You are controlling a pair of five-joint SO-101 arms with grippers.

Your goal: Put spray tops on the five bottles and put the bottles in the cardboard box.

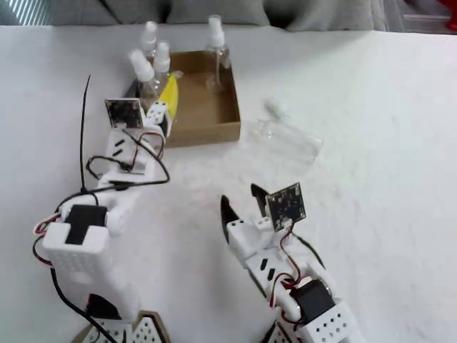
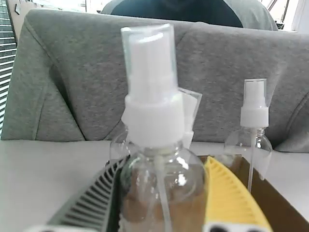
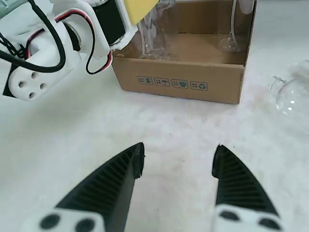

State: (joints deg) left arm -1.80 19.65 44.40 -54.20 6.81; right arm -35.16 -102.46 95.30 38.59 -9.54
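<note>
The left claw (image 2: pixel 161 208) is pinching a capped bottle (image 2: pixel 153 159) over the cardboard box's (image 1: pixel 207 132) left edge, apparently to set it among those standing inside, while the right claw (image 3: pixel 179 152) is hovering spread above the tabletop (image 1: pixel 371 86) near the last bottle (image 1: pixel 289 139), lying uncapped.

White tabletop (image 1: pixel 385 236) (faintly textured surface) is shown spread under the whole scene; a grey upholstered sofa back (image 2: pixel 63 72) is set along its far edge, slatted blinds (image 2: pixel 4 63) being seen beside it.
</note>
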